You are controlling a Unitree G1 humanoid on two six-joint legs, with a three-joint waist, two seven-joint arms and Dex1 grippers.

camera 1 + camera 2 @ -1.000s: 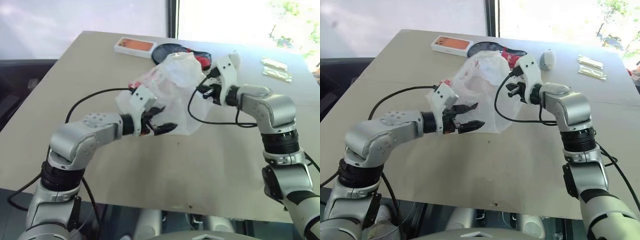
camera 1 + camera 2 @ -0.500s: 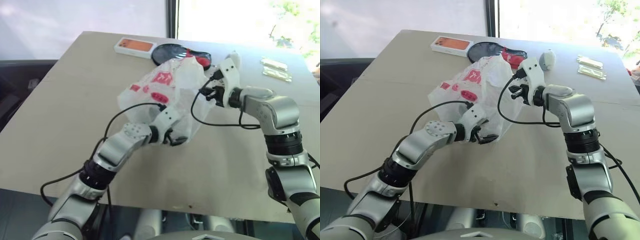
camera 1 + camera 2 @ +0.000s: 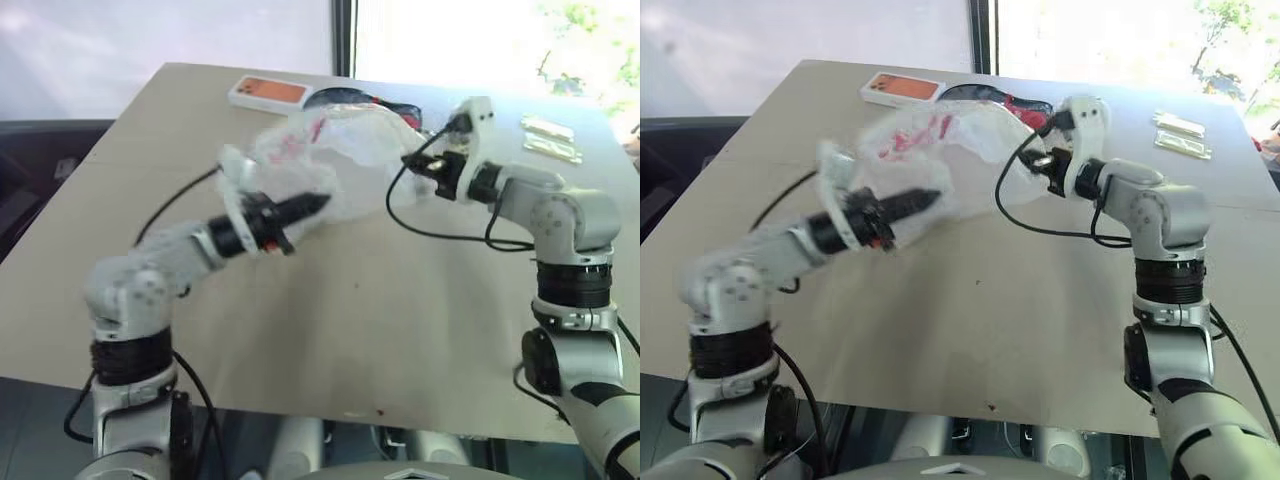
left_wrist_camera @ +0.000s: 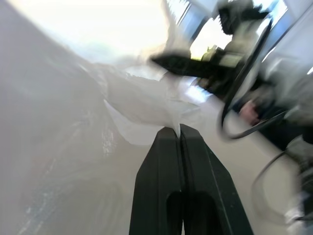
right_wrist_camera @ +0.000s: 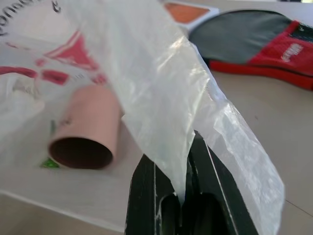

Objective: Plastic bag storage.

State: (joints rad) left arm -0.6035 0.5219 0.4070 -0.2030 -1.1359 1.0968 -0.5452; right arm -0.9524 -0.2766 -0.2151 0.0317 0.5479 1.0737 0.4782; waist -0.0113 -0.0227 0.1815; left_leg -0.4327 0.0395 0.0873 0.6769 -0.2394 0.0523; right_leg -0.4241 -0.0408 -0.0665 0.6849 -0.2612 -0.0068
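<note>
Both hands (image 3: 312,203) (image 3: 412,160) pinch the plastic bag (image 3: 335,160), a beige mug (image 5: 87,133) apparently lying inside.

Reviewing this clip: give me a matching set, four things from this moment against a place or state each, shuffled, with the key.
1. plastic bag
2. beige mug
3. phone box
4. left end effector

a. lying on its side
b. flat at the table's far edge
c. shut on a fold of film
d. held up between both arms

Pairs: 1-d, 2-a, 3-b, 4-c

Translucent white bag (image 3: 940,150) with red print; pinkish-beige mug (image 5: 88,132); black-and-red paddle (image 5: 264,41); orange-faced white box (image 3: 902,88); tan table (image 3: 970,320); black fingers (image 4: 181,186).
</note>
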